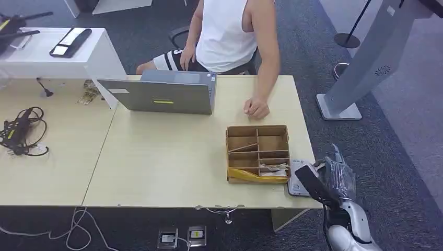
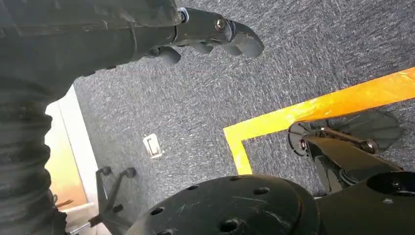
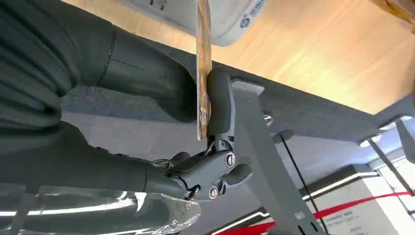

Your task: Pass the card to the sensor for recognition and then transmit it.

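My right hand (image 1: 325,184) sits at the table's front right corner, over the edge of a flat grey card sensor (image 1: 296,180). In the right wrist view the card (image 3: 202,63) appears edge-on, pinched between the thumb and a finger of the right hand (image 3: 195,107). The card's top edge is close to the grey sensor (image 3: 230,19) on the wooden tabletop. My left hand (image 2: 205,34) hangs over the grey carpet with nothing in its fingers.
A brown cardboard organiser (image 1: 257,152) stands just left of the sensor. A person sits at the far side, one hand (image 1: 256,108) resting on the table, beside a grey laptop (image 1: 164,95). Cables (image 1: 21,130) lie far left. A grey kiosk stand (image 1: 360,68) rises on the right.
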You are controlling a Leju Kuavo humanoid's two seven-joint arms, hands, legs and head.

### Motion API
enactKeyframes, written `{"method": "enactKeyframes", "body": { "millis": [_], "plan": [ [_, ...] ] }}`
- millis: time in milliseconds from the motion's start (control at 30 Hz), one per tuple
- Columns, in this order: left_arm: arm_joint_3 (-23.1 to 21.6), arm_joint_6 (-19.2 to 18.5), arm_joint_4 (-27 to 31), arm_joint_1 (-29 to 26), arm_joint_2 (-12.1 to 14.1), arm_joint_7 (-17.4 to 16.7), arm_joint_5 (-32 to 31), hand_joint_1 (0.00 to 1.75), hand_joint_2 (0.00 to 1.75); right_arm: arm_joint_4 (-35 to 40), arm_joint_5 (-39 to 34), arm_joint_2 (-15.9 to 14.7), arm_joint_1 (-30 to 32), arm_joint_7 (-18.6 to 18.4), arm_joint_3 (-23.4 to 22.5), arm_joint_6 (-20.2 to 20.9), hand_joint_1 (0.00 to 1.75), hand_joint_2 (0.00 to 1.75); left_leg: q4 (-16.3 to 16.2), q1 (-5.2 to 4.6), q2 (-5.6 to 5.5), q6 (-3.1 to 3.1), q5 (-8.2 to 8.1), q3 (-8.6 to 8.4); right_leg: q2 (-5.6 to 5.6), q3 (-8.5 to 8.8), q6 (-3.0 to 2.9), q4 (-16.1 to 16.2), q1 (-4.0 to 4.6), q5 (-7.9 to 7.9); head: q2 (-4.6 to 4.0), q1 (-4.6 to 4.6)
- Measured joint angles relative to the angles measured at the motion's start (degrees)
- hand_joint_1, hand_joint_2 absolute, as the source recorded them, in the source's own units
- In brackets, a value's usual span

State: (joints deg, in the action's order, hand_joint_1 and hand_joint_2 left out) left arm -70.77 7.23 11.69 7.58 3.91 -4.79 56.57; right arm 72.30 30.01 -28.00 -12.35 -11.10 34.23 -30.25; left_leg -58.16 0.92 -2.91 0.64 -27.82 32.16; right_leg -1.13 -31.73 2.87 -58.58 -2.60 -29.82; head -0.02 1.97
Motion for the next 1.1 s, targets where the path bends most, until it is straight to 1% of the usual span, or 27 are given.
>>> {"method": "enactKeyframes", "body": {
  "millis": [433,767,1100],
  "plan": [
    [0.0,0.0,0.0,0.0,0.0,0.0,-0.2,0.0,1.75,-0.5,0.1,0.2,1.3,-0.1,-0.4,0.0,1.75,1.75,0.0,0.0,0.02,0.0,0.0,-0.02,-0.02,0.0,0.0,0.0,0.0,0.0,0.0,0.02],
    [0.0,0.0,0.0,0.0,0.0,-0.2,-0.6,0.0,1.75,-0.5,0.3,0.5,2.2,-0.9,-0.4,0.5,1.75,1.75,0.0,0.0,0.05,0.03,-0.02,-0.04,-0.02,0.01,0.0,0.0,0.0,0.0,0.0,0.02],
    [-0.1,0.0,0.0,0.0,0.0,-0.2,-0.8,0.0,1.75,-0.7,2.3,0.8,2.2,-0.7,-0.8,-0.5,1.75,1.75,0.0,0.0,0.06,0.03,-0.02,-0.04,-0.04,0.03,0.0,0.0,0.0,0.0,0.0,0.02]
  ]
}}
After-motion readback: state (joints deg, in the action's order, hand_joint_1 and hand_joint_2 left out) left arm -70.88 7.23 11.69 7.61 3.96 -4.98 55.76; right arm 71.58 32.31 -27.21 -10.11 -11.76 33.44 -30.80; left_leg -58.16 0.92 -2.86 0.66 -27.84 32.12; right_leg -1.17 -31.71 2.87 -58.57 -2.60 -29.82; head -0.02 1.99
